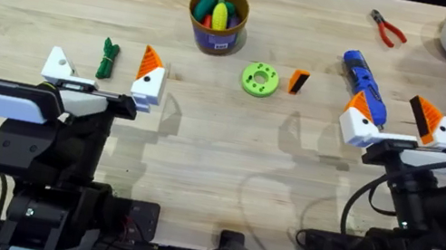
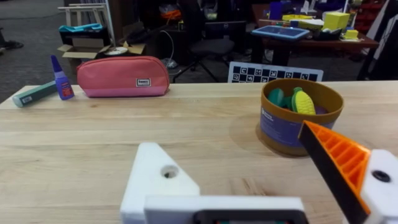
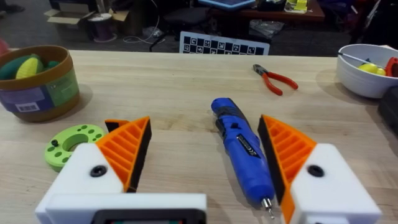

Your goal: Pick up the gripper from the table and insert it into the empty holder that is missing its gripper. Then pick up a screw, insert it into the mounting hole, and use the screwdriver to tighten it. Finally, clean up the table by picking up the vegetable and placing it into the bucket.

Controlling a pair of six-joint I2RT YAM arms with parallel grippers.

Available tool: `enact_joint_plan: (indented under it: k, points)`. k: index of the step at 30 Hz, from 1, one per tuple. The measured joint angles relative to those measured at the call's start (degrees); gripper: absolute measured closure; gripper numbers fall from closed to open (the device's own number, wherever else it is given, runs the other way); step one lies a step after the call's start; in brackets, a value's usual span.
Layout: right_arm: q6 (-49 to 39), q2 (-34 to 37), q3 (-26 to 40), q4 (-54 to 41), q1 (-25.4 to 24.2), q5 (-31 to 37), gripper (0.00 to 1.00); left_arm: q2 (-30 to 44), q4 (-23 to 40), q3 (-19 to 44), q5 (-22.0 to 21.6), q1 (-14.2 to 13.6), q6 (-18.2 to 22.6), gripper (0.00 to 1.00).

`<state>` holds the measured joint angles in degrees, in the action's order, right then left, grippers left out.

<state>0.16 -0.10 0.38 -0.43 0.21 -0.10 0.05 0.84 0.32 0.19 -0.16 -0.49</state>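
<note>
Two pincers low over a wooden table (image 1: 199,158), both spread wide, pinching nothing. On the left gripper (image 1: 103,76), one bare white holder (image 1: 58,67) with mounting hole (image 2: 169,172) showing, missing its orange pad; between its fingers, the dark green vegetable (image 1: 108,59). At the right gripper (image 1: 398,124), the blue screwdriver (image 1: 365,84) lying between the fingers. Farther out, mid-table, the loose orange gripper (image 1: 299,82) beside a green disc (image 1: 260,79); beyond, the bucket (image 1: 218,19) of toy produce; far right, red-handled pliers (image 1: 387,28).
</note>
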Motion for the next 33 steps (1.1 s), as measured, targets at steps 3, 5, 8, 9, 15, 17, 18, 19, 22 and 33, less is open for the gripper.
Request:
enact_joint_plan:
  k: [3, 5, 8, 9, 15, 17, 18, 19, 22, 33]
  points:
    - [0.0, 0.0, 0.0, -0.1, 0.0, 0.0, 0.009, 0.0, -0.2, 0.0, 0.0, 0.0, 0.0, 0.016]
    - [0.1, 0.0, 0.0, 0.3, 0.0, -0.4, 0.009, 0.0, -1.2, 0.0, 0.0, 0.0, 0.0, 0.015]
    - [0.1, 0.2, 0.0, 5.8, 0.0, -1.3, 0.009, 0.0, -5.7, 0.0, 0.0, 0.0, 0.0, 0.015]
    - [0.1, 0.2, 0.0, 9.6, 0.0, -1.5, 0.009, 0.0, -7.7, 0.1, 0.0, 0.0, 0.0, 0.015]
    - [0.1, 0.2, 1.9, 14.8, 0.0, -2.0, 0.009, 0.5, -3.2, 4.9, 0.0, 0.0, 0.0, 0.016]
    - [0.1, 0.4, 4.4, 12.0, 0.0, -2.3, 0.009, 2.3, 0.9, 9.4, -0.3, 0.0, 0.0, 0.015]
    - [0.1, 1.0, 6.2, 10.0, 0.0, -2.4, 0.009, 3.6, 3.1, 12.1, -0.6, 0.0, 0.0, 0.016]
    - [0.1, 2.0, 8.5, 7.7, 0.0, -2.4, 0.009, 5.1, 5.8, 15.0, -1.0, 0.0, 0.0, 0.015]
    - [0.1, 5.8, 15.5, 0.1, 0.0, -2.6, 0.009, 11.9, 14.3, 24.5, -1.8, 0.0, 0.0, 0.015]
    - [0.2, 35.7, 42.0, -30.9, 0.0, -2.6, 0.008, 47.6, 42.2, 53.7, -2.8, 0.0, 0.3, 0.016]
